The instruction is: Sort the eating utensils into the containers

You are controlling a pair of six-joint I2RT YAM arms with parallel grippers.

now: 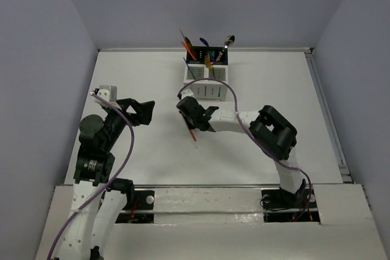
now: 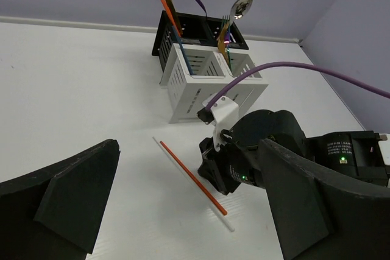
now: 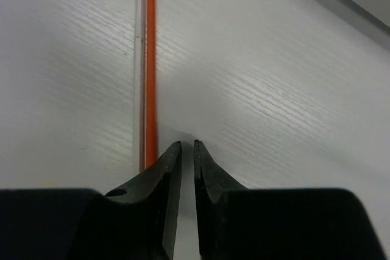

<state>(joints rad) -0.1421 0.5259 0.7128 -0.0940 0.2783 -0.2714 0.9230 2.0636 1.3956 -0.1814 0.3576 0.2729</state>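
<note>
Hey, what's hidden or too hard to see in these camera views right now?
Orange chopstick near end: right wrist view, behind the right gripper finger.
Pale chopstick: right wrist view, nearly lost against the white table.
White caddy compartment floors: top view, too small and shadowed.

The white surface (image 3: 274, 89) is matt, with a fine wood-like grain. The slim orange-red chopstick (image 3: 150, 71) looks like smooth, dull plastic. The right gripper (image 3: 187, 145) is matt black plastic. The white slatted caddy (image 2: 201, 95) seems smooth plastic. The silver spoon (image 2: 243, 5) is mirror-glossy metal.
</note>
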